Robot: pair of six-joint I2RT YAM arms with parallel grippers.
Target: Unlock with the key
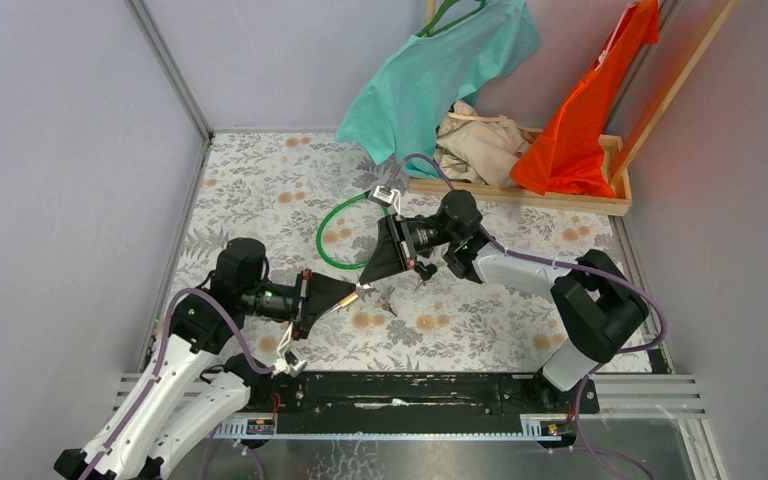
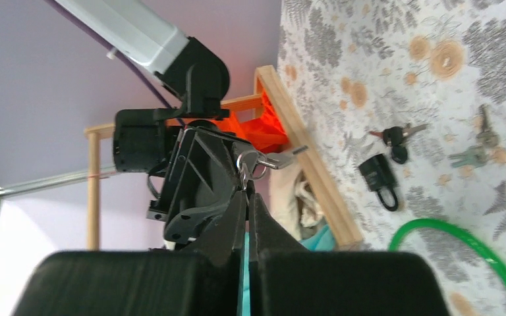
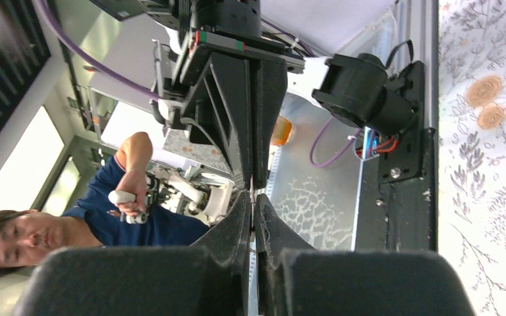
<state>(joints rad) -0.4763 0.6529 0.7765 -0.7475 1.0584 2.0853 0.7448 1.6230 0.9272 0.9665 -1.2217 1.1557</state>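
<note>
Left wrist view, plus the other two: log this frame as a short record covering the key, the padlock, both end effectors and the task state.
key: hangs on a key ring, lifted off the table
left end effector: shut on the key ring
right end effector: shut, tip to tip with the left; what it pinches is hidden
padlock: lying on the table, apart from both end effectors, shackle looks closed
loose keys: on the table near the padlock
task state: key not yet in the padlock

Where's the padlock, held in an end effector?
No, the padlock lies free on the floral table beside loose keys.
</note>
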